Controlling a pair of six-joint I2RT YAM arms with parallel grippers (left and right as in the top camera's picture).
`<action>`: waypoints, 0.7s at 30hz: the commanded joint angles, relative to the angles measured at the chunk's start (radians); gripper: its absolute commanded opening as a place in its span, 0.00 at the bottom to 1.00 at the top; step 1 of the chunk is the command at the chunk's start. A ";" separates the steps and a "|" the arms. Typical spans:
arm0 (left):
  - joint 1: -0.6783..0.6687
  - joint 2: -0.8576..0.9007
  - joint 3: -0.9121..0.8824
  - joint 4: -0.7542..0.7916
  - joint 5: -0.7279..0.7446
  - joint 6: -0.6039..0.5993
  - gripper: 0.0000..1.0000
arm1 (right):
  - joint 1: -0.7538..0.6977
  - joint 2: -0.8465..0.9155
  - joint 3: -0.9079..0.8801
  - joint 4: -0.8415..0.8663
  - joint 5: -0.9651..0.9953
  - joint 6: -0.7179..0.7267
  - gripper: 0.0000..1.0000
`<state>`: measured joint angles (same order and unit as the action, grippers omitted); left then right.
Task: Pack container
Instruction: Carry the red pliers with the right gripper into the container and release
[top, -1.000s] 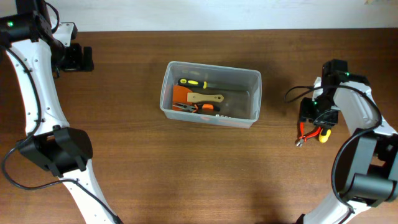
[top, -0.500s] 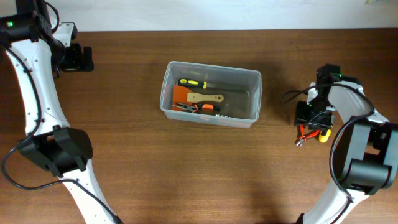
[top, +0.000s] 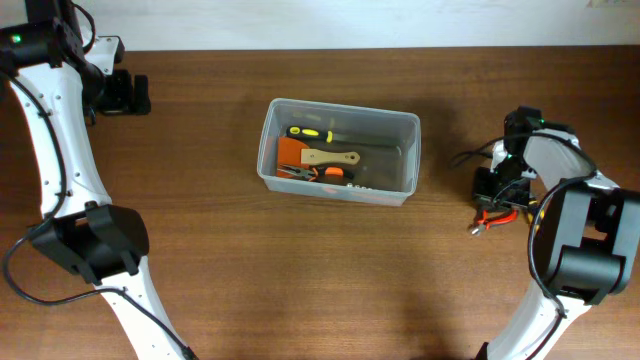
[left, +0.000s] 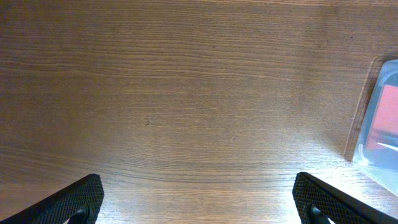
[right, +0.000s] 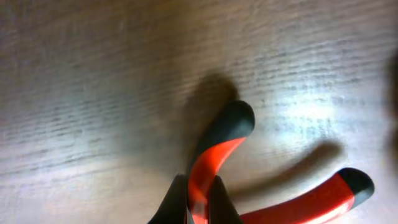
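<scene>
Roughly between both jaws lies the container (top: 345, 105).

— What furniture is there?
— One table (top: 300, 280) of dark brown wood. Its grain runs lengthwise from the left pincer (top: 125, 95) across toward the right pincer (top: 495, 195).
— And past the table?
— Just beyond the left pincer the tabletop ends in a straight far edge. A pale strip (top: 350, 22) begins there, and I cannot tell whether it is wall or floor.
— How is the light?
— It is soft and comes from above. Beside the right pincer the wood carries a bright sheen (right: 298, 106) and a blurred shadow (right: 211, 106). Close in front of the left pincer the boards glow paler, and they darken farther out.
</scene>
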<state>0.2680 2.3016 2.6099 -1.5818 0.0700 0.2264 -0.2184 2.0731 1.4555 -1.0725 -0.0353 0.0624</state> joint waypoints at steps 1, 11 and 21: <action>0.003 -0.002 -0.006 0.002 -0.007 -0.010 0.99 | 0.012 -0.048 0.122 -0.045 -0.010 -0.028 0.04; 0.003 -0.002 -0.006 0.002 -0.007 -0.010 0.99 | 0.187 -0.093 0.617 -0.309 -0.055 -0.294 0.04; 0.003 -0.002 -0.006 0.002 -0.007 -0.009 0.99 | 0.515 -0.079 0.718 -0.314 -0.130 -1.011 0.04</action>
<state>0.2680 2.3016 2.6099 -1.5818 0.0700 0.2264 0.2314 1.9930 2.1693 -1.3846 -0.1329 -0.6388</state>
